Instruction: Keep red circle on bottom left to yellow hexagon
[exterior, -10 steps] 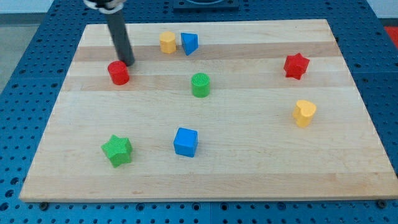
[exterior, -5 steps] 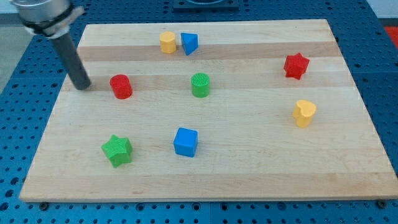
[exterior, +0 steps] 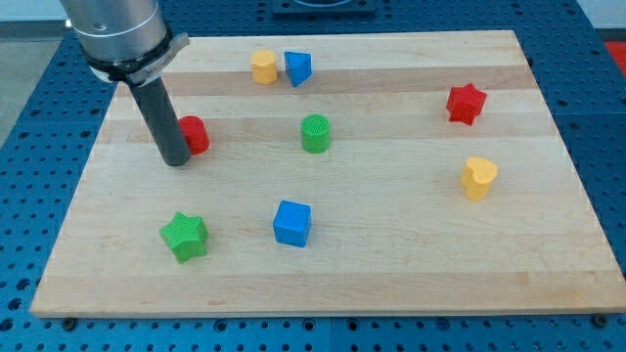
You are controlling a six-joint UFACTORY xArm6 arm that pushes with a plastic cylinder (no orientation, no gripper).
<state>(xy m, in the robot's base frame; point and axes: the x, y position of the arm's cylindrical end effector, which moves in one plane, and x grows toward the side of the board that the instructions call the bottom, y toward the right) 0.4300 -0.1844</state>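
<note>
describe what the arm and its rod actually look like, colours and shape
The arm's visible end is a light grey metallic cylinder with a thin dark flange beneath it. From that hangs a straight, smooth, dark grey to black round rod, ending at my tip. No cables, labels or markings show; the rest of the arm is out of frame.

Wooden board (exterior: 391,264), 8 coloured blocks scattered, blue pegboard bench (exterior: 39,108) beneath
</note>
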